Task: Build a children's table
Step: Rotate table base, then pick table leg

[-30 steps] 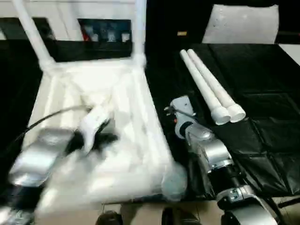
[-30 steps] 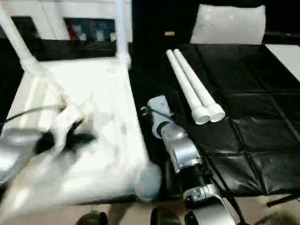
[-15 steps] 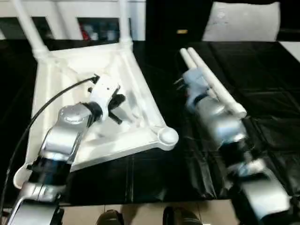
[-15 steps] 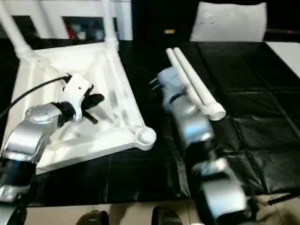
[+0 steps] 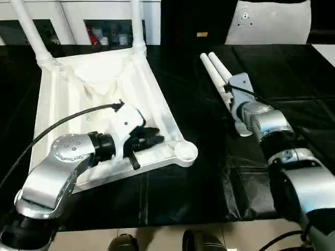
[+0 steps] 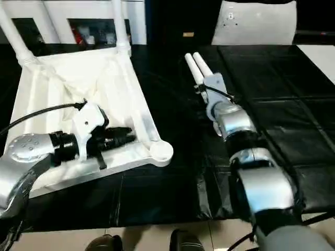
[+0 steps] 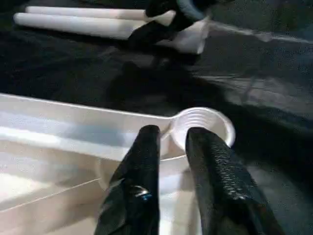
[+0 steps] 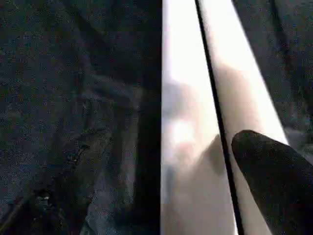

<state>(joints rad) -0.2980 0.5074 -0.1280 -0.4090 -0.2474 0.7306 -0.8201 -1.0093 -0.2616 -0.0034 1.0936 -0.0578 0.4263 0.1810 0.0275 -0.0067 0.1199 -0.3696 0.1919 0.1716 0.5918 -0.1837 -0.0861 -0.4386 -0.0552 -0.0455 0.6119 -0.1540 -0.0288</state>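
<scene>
Tabletop (image 5: 99, 83) is lying ribs-up on the black worktop (image 5: 293, 73); left end effector (image 7: 173, 142), slightly parted, is hovering near its corner socket (image 5: 186, 150); right end effector (image 8: 215, 161), spread wide, is straddling two loose legs (image 5: 214, 70).

Black quilted work surface (image 5: 293, 68), white cabinet (image 5: 94, 21) behind, pale floor (image 5: 157, 235)

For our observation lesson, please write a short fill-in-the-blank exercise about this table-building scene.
1. The table top lies with its ribbed underside facing ____.
2. ____ legs already stand in its far corner sockets.
3. The two loose legs lie side by side on the ____ mat.
4. The right gripper is over the loose ____.

Missing words: up; two; black; legs
</scene>
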